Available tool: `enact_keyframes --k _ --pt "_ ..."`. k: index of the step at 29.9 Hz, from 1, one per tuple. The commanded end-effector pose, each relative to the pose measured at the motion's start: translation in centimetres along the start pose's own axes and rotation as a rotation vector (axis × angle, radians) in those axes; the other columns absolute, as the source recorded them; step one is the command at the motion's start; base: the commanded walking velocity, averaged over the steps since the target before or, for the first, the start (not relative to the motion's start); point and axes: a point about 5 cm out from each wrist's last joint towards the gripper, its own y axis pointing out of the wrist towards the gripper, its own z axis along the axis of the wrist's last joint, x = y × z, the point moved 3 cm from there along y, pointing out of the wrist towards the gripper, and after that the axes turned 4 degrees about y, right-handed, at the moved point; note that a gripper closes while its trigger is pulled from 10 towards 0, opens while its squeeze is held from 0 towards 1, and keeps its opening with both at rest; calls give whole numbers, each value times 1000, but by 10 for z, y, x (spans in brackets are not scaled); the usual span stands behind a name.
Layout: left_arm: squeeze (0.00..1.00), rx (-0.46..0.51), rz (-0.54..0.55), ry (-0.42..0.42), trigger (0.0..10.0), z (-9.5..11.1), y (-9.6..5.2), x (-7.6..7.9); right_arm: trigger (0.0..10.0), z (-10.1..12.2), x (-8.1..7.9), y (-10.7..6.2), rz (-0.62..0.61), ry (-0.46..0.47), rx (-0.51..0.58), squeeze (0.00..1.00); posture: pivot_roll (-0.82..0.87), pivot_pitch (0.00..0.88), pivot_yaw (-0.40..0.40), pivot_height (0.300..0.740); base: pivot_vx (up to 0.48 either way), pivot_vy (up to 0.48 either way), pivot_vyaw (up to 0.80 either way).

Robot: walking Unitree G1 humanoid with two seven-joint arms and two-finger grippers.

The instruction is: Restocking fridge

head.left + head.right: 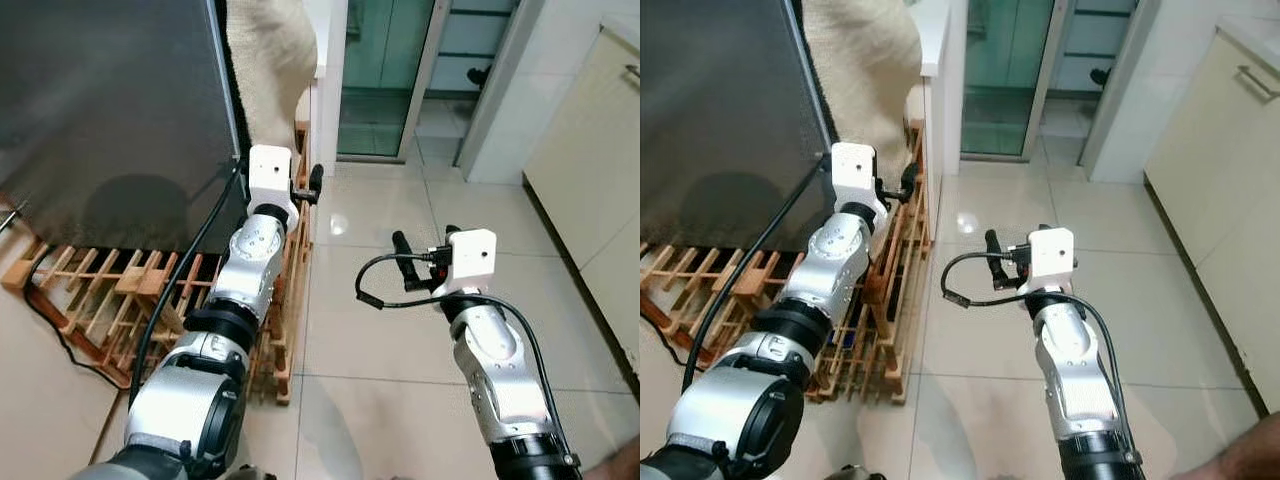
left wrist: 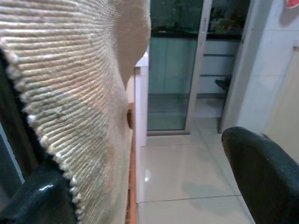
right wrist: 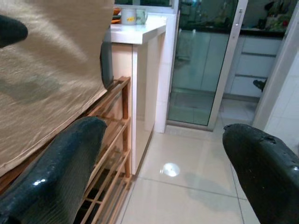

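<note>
- Fridge [image 1: 110, 110]: the dark grey slab at the robot's left is probably its door or side, since no handle can be made out; it stands upright, long axis vertical, its near edge toward the left arm. No food or drink to stock is in either gripper.
- Left gripper [image 1: 312, 185]: raised beside the dark panel's edge, just by a beige ribbed cloth [image 2: 70, 93] that hangs there. The wrist view shows the two fingers [image 2: 266, 172] well spread with the cloth's edge between them; the cloth lies close along one finger. The placing suggests an approach to the panel's edge, perhaps to pull it open.
- Right gripper [image 1: 415, 262]: held out over the tiled floor [image 1: 400, 340], well apart from the fridge, jaws spread and empty; it seems to be held ready.
- Wooden rack [image 1: 110, 290]: low slatted frame on the floor at the foot of the panel, under the left arm.
- White table [image 3: 140, 30]: stands past the cloth and carries a cup [image 3: 132, 16]; a glass sliding door [image 1: 385, 70] is beyond.
- Stage, as judged: early; the fridge looks unopened.
</note>
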Motion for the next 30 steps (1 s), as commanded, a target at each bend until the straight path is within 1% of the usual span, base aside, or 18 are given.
enact_keyframes --k 1,6,7,9,10,11,13,14,15,18,21,22,24,25,26,27,29,30 --pt "0 49 92 27 10000 15 3 -22 10000 1 0 1 3 -6 5 0 -95 0 3 740 0 0 0" --pt "0 64 178 59 10000 23 3 -41 10000 0 0 -1 2 -7 5 0 -109 0 10 740 0 0 0" --pt "0 64 178 59 10000 23 3 -41 10000 0 0 -1 2 -7 5 0 -109 0 10 740 0 0 0" --pt "0 63 212 70 10000 24 -3 -60 10000 -1 3 -3 -11 -9 4 0 -115 0 15 740 0 0 0" --pt "0 50 219 71 10000 21 -8 -68 10000 -2 4 -5 -16 -9 1 0 -114 0 12 740 0 0 0" --pt "0 41 222 71 10000 18 -11 -73 10000 -2 5 -6 -19 -9 -1 0 -113 0 11 740 0 0 0" --pt "0 28 223 75 10000 14 -16 -76 10000 -3 5 -7 -19 -10 -5 0 -111 0 10 740 0 0 0" --pt "0 28 223 75 10000 14 -16 -76 10000 -3 5 -7 -19 -10 -5 0 -111 0 10 740 0 0 0" --pt "0 10 232 79 10000 8 -24 -80 10000 -5 5 -9 -15 -11 -10 0 -106 0 8 740 0 0 0" --pt "0 4 243 84 10000 6 -27 -83 10000 -6 5 -9 -14 -11 -12 0 -98 0 6 740 0 0 0" --pt "0 -8 283 87 10000 3 -34 -92 10000 -6 4 -7 -11 -11 -15 0 -93 0 3 740 0 0 0" --pt "0 -8 283 87 10000 3 -34 -92 10000 -6 4 -7 -11 -11 -15 0 -93 0 3 740 0 0 0" --pt "0 -2 300 95 10000 10 -37 -100 10000 -5 3 -6 -8 -11 -13 0 -95 0 8 740 0 0 0" --pt "0 -2 300 95 10000 10 -37 -100 10000 -5 3 -6 -8 -11 -13 0 -95 0 8 740 0 0 0" --pt "0 6 307 103 10000 14 -41 -104 10000 -5 4 -6 -8 -11 -11 0 -94 0 11 740 0 0 0" --pt "0 13 311 121 10000 20 -50 -110 10000 -5 5 -7 -11 -11 -11 0 -93 0 11 740 0 0 0" --pt "0 13 311 121 10000 20 -50 -110 10000 -5 5 -7 -11 -11 -11 0 -93 0 11 740 0 0 0" --pt "0 6 307 125 10000 20 -56 -111 10000 -5 5 -8 -13 -11 -13 0 -88 0 10 740 0 0 0"
